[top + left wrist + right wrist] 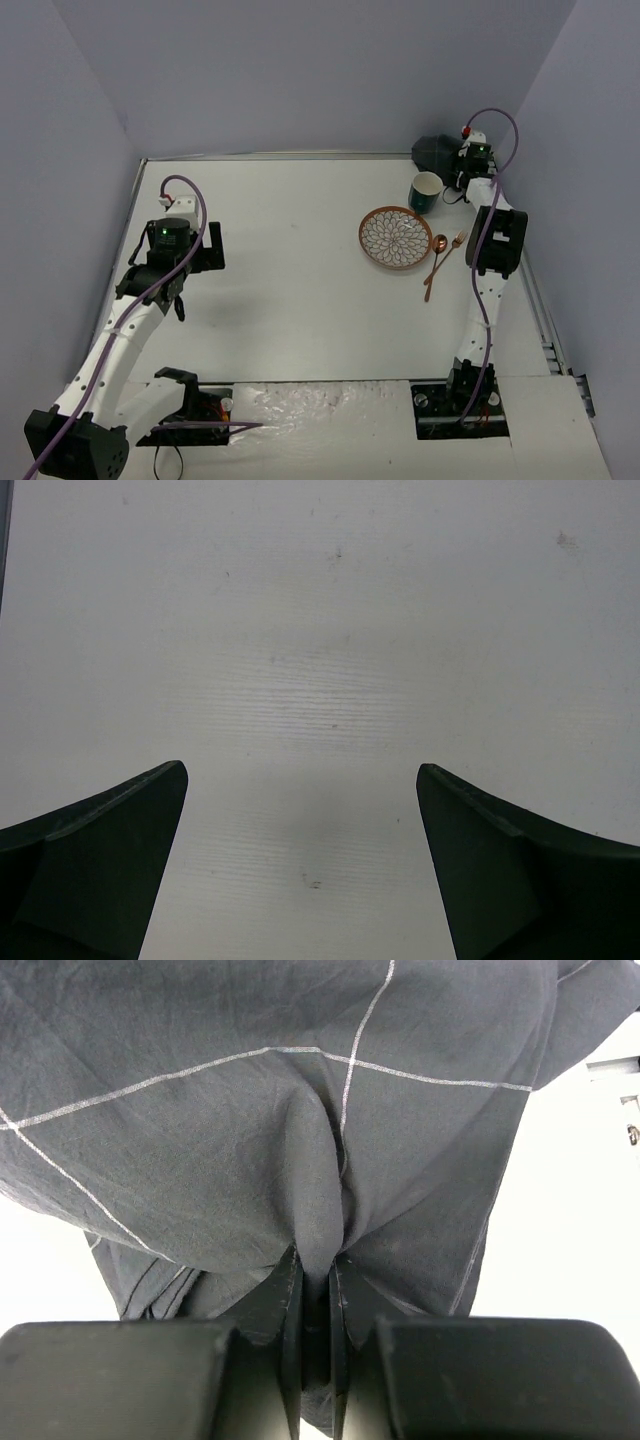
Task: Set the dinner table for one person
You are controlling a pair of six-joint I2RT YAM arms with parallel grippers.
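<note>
Cloth: dark grey cloth [200,1140] with thin pale check lines, rumpled, filling the view from 9 through 12 to 2 o'clock.
Right jaws: black, at 6 o'clock, pressed together on a pinch of the cloth.
Fold: a raised ridge running from the jaws up toward the centre.
Bench: white bench [580,1210], bare at 3 to 4 o'clock, with a smaller patch at 8 o'clock.

This looks like a robotics lab cell. Bare lavender panels [300,70] box in the dinner table [290,300], with purple cables [486,335] trailing.
</note>
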